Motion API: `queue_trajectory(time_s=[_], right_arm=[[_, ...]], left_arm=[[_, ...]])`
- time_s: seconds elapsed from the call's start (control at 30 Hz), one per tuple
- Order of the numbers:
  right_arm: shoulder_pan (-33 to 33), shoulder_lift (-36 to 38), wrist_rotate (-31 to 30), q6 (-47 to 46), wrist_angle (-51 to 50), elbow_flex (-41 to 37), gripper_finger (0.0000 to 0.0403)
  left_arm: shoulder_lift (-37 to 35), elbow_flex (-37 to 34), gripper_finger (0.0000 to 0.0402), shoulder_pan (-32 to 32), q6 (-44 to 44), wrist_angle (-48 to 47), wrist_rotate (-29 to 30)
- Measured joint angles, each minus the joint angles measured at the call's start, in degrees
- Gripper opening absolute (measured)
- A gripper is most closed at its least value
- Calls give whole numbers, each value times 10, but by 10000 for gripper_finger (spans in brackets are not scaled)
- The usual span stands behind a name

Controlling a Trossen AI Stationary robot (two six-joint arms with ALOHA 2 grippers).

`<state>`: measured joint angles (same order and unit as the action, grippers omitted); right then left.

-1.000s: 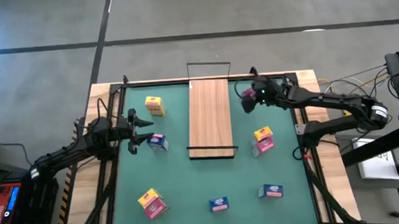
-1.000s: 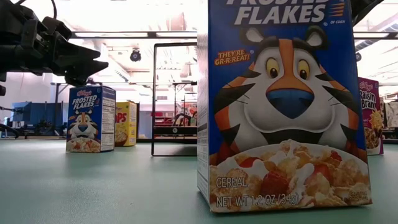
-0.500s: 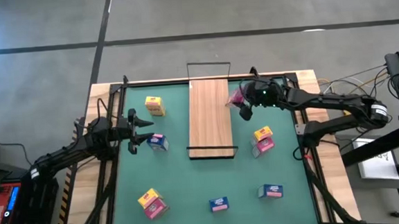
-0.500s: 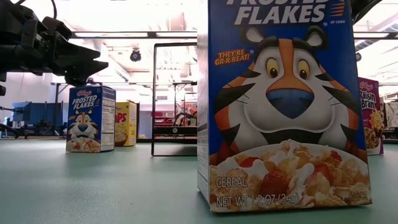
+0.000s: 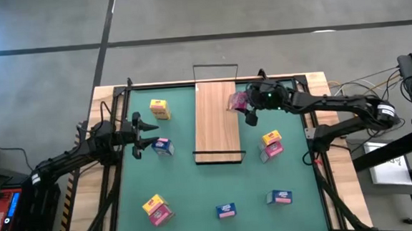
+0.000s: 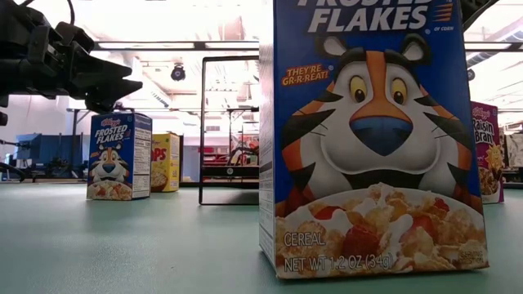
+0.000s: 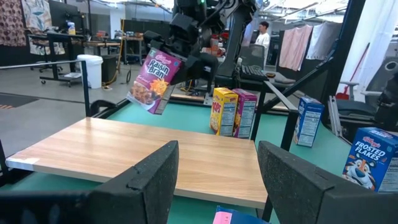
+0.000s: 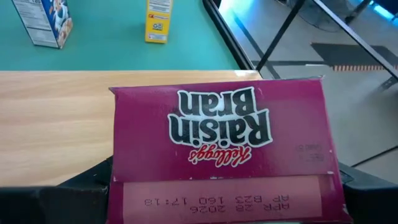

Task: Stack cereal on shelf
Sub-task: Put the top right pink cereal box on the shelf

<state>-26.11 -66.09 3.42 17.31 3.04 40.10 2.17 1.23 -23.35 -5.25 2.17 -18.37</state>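
The shelf (image 5: pixel 215 118) is a long light-wood board with black wire rails at its short ends, lying in the middle of the green table. My right gripper (image 5: pixel 244 103) hovers over the board's right edge, shut on a magenta Raisin Bran cereal box (image 5: pixel 237 101), which also shows tilted above the board (image 7: pixel 155 78). My left gripper (image 5: pixel 152 132) stands open and level at the table's left, next to a blue cereal box (image 5: pixel 163 147) that stands on the table. My right gripper pinches the Raisin Bran box by its two narrow sides (image 8: pixel 115 186), one finger (image 8: pixel 93 183) on each, at the end that bears the date stamp. The fingers come from the table's right, slanting slightly down. The box is lifted clear above the board, tilted.
Other small cereal boxes stand on the table: yellow (image 5: pixel 160 108) at far left, a yellow and pink pair (image 5: pixel 271 144) right of the shelf, and three more groups (image 5: pixel 156 209), (image 5: pixel 226 210), (image 5: pixel 279 196) near the front. A Frosted Flakes box (image 6: pixel 372 139) fills the low view.
My right gripper has carried the Raisin Bran box toward the table's left, from beside the shelf to over its right edge. The wrist has rolled, so the box has turned and shows more of its face from above.
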Motion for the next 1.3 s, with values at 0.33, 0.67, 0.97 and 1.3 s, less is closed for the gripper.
queue_trajectory(time_s=[0.33,0.67,0.97,1.3], right_arm=[[0,-36,18,27,27,10,286],[-1,-123,27,40,-128,146,286],[-8,-187,26,83,-182,219,286],[-18,-233,46,112,-223,291,287]], left_arm=[[0,0,204,0,0,0,0],[0,0,204,0,0,0,0],[0,0,204,0,0,0,0],[1,0,204,0,0,0,0]])
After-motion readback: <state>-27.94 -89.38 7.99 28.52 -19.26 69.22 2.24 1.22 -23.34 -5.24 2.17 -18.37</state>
